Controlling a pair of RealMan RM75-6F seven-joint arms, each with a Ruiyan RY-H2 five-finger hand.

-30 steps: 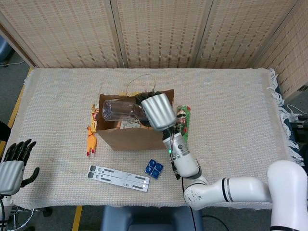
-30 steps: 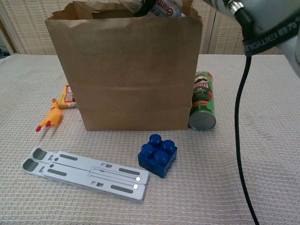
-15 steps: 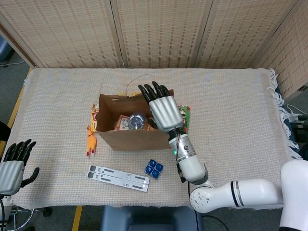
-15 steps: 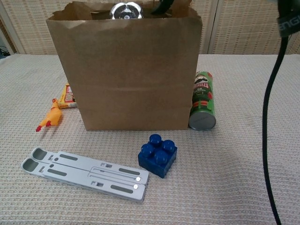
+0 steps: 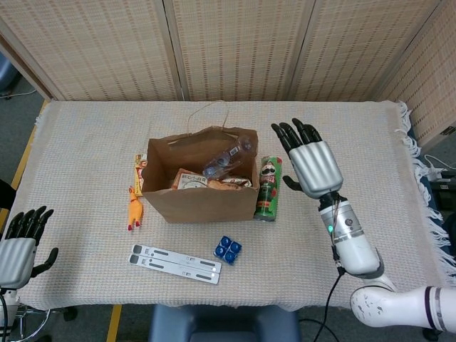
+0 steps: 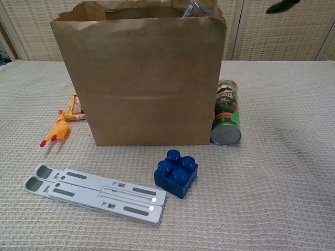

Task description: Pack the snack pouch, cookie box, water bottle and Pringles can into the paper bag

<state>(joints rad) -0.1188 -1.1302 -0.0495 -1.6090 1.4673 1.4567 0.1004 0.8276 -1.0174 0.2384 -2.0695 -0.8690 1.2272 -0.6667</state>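
The brown paper bag (image 5: 203, 201) (image 6: 141, 83) stands open mid-table. Inside it a clear water bottle (image 5: 229, 158) leans against the right wall, its top just showing above the rim (image 6: 192, 9), over a snack pouch (image 5: 191, 179). A green Pringles can (image 5: 268, 188) (image 6: 226, 119) lies on the cloth against the bag's right side. A yellow-red cookie box (image 5: 139, 173) (image 6: 76, 109) lies behind the bag's left side. My right hand (image 5: 308, 162) hovers open to the right of the can, fingers spread, holding nothing. My left hand (image 5: 21, 239) rests open off the table's left front corner.
A yellow rubber chicken (image 5: 133, 209) (image 6: 54, 132) lies left of the bag. In front of the bag lie a blue building block (image 5: 228, 249) (image 6: 176, 173) and a grey folding stand (image 5: 176, 263) (image 6: 94, 193). Woven screens stand behind the table.
My right hand let the water bottle drop into the bag, then lifted out and swung right, away from the bag. The bottle tipped against the bag's right wall. The left hand stayed still.
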